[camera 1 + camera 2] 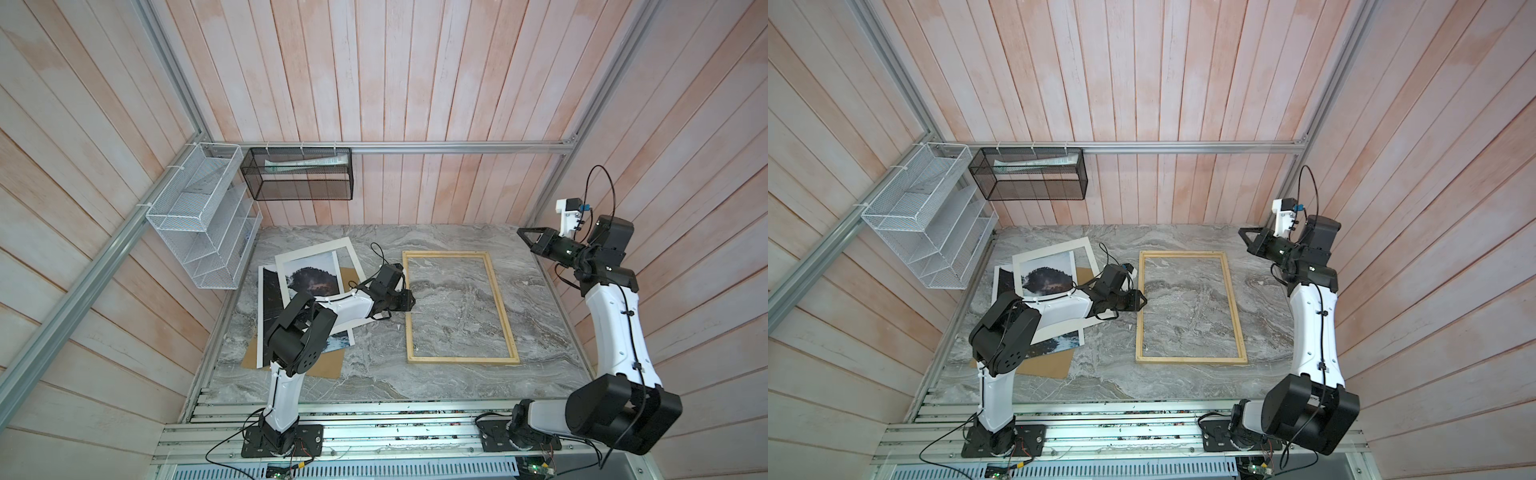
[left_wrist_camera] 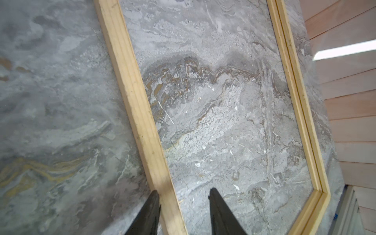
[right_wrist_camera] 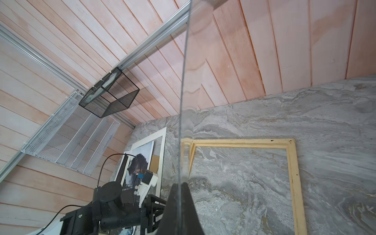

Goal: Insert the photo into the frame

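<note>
Black-fingered, the left gripper (image 2: pixel 183 191) stood with its jaws apart astride one long rail of the thin, pale natural-wood picture frame (image 2: pixel 138 105). One finger sat close against the rail's outer side and the other stood clear of it inside, so nothing was clamped. I saw that straddle only in the left wrist view, where the frame ran off the picture. In both top views the fingertips were too dark and small to judge.

My right gripper (image 3: pixel 180 184) was pinched together on the edge of a clear sheet (image 3: pixel 184 81), raised over the table's far right corner. Only the right wrist view showed that sheet, as a thin edge-on line; from above I could not make it out.

The frame lay flat on the grey marble table (image 1: pixel 374 374), right of centre. The large paper photo (image 1: pixel 307 278) of dark forested hills lay to its left, outside the frame and not touching it. It sat under a white mat with a rectangular cut-out (image 1: pixel 313 251) and over a plain brown backing board (image 1: pixel 328 365). The left arm (image 1: pixel 345 307) hid the middle of that stack.

On the back wall a black mesh basket (image 1: pixel 299 191) held a pale, long flat packet (image 1: pixel 303 164) that I could not read. Beside it hung a white wire tiered organiser (image 1: pixel 199 216), whose contents I could not tell.
</note>
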You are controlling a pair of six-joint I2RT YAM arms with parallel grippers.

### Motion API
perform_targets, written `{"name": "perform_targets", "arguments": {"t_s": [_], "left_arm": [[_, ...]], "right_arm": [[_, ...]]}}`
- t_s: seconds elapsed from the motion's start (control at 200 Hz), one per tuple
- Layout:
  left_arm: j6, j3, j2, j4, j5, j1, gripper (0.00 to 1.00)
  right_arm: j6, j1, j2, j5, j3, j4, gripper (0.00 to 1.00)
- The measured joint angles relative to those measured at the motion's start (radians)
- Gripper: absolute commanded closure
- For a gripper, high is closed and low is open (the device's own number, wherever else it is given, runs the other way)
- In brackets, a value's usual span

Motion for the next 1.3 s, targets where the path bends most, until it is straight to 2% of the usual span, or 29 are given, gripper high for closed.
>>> {"name": "perform_targets", "arguments": {"t_s": [0.08, 0.18, 0.375, 0.56, 1.005, 1.3], "left_arm": [[0.013, 0.066, 0.034, -0.058, -0.056, -0.010, 0.66], [0.025, 0.138, 0.071, -0.111, -0.111, -0.019, 0.66], [0.037, 0.188, 0.090, -0.177, -0.174, -0.024, 0.67], [0.039, 0.197, 0.098, -0.221, -0.237, -0.024, 0.58], [0.062, 0.250, 0.151, -0.247, -0.228, -0.021, 0.71], [0.096, 0.250, 0.151, -0.242, -0.195, 0.069, 0.73]], "right_arm": [[0.012, 0.000, -0.005, 0.011, -0.003, -0.004, 1.00], [0.015, 0.000, -0.020, 0.026, -0.021, -0.015, 1.00], [0.028, 0.000, -0.056, 0.029, -0.064, -0.029, 1.00], [0.045, 0.000, -0.071, 0.026, -0.115, -0.023, 1.00], [0.109, 0.000, -0.093, -0.004, -0.210, 0.035, 1.00], [0.222, 0.000, -0.135, -0.068, -0.342, 0.173, 1.00]]}}
